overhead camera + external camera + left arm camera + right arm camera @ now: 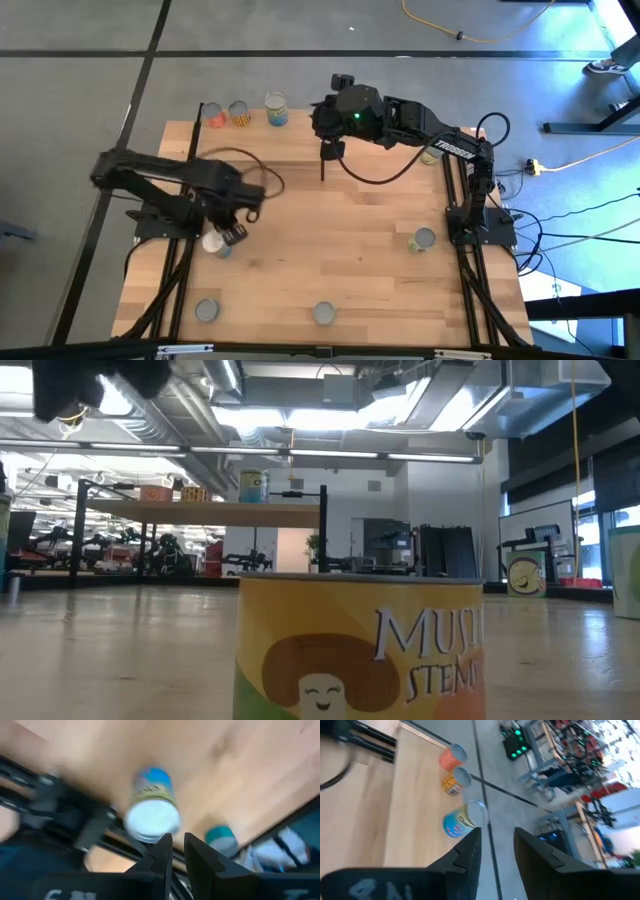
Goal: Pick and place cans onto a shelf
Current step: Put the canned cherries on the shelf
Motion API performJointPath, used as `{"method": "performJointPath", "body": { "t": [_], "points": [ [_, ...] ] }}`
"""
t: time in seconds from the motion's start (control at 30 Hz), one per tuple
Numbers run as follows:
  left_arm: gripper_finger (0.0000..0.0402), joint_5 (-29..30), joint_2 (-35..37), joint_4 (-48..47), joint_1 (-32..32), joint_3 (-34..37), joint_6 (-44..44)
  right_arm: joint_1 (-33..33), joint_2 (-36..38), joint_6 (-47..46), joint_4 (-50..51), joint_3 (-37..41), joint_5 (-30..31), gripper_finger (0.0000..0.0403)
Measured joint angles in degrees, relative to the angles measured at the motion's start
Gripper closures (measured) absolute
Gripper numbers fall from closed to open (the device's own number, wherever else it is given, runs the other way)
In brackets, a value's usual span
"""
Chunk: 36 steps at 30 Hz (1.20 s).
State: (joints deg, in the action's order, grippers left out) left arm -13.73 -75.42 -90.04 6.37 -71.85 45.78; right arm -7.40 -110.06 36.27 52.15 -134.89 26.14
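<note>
Left pincer, fingers narrowly parted and empty, just above a blue-and-cream can on the desk; descending off-centre could topple it; right pincer spread beside shelved cans.

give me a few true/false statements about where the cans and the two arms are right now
1. Three cans stand in a row on the shelf. True.
2. The right gripper is clamped on a can. False: its fingers stand open with nothing between them, near the blue and cream can.
3. The left gripper is over the left side of the table, beside a white-topped can. True.
4. No cans are left on the table itself. False: several are, including two near the front edge and one on the right.
5. The can closest to the low camera has a yellow label with a cartoon mushroom. True.
</note>
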Motion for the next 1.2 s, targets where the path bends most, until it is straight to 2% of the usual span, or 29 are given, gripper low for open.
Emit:
{"method": "performJointPath", "body": {
  "t": [0.13,0.33,0.5,0.7,0.83,1.0,1.2],
  "points": [
    [0.0360,7.68,7.68,0.53,0.97,-2.37,-1.30,-0.01,0.00,0.53,0.02,0.00,-6.03,0.0287],
    [0.0360,13.58,18.92,0.66,2.81,-2.78,-5.81,-0.28,-0.39,2.74,0.03,0.00,-19.22,0.0287],
    [0.0360,19.25,28.82,0.61,3.21,-2.78,-5.98,0.16,-2.11,-2.86,-3.64,0.00,-19.80,0.0287],
    [0.0360,23.19,39.52,0.52,3.21,-2.80,-5.84,1.26,-5.44,-7.50,-8.40,0.01,-21.84,0.0287],
    [0.0360,23.71,43.75,0.61,3.19,-2.82,-5.44,1.85,-7.83,-11.64,-13.76,0.02,-25.52,0.0287],
    [0.0360,23.17,45.21,0.55,3.19,-2.78,-1.26,2.05,-9.73,-13.81,-12.01,0.06,-26.26,0.0287],
    [0.0360,16.77,44.97,0.01,3.19,-0.06,5.32,2.03,-9.97,-13.77,-9.80,0.04,-26.24,0.0287]
  ]
}}
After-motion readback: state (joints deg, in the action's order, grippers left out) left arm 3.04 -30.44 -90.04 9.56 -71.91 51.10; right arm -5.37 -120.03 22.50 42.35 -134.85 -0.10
